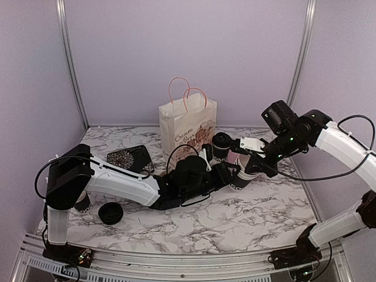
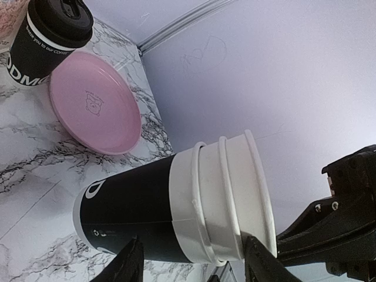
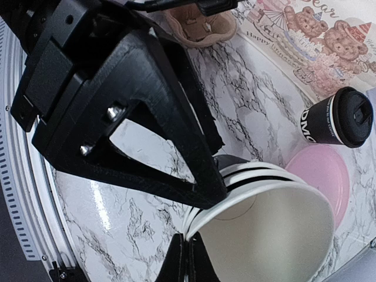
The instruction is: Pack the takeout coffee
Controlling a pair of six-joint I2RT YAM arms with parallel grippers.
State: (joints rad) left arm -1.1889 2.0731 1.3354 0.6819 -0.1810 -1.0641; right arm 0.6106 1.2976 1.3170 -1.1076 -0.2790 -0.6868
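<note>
A stack of nested black paper cups (image 2: 147, 205) with white rims and no lid hangs tilted over the table. My left gripper (image 2: 191, 255) is closing on this stack, one finger on the black wall and one on the white rims. My right gripper (image 3: 195, 249) is shut on the rim of the innermost cup (image 3: 264, 235), pinching it on the near side. In the top view the stack (image 1: 241, 179) sits between the left gripper (image 1: 229, 175) and the right gripper (image 1: 254, 166). A lidded takeout coffee (image 1: 221, 147) stands behind them; it also shows in the wrist views (image 2: 50, 41) (image 3: 341, 117).
A white paper bag (image 1: 187, 123) with pink handles stands at the back. A pink round plate (image 2: 94, 103) lies next to the lidded cup. A loose black lid (image 1: 110, 212) and another cup (image 1: 82, 203) lie near the left arm's base. A black floral pouch (image 1: 129, 157) lies at the left.
</note>
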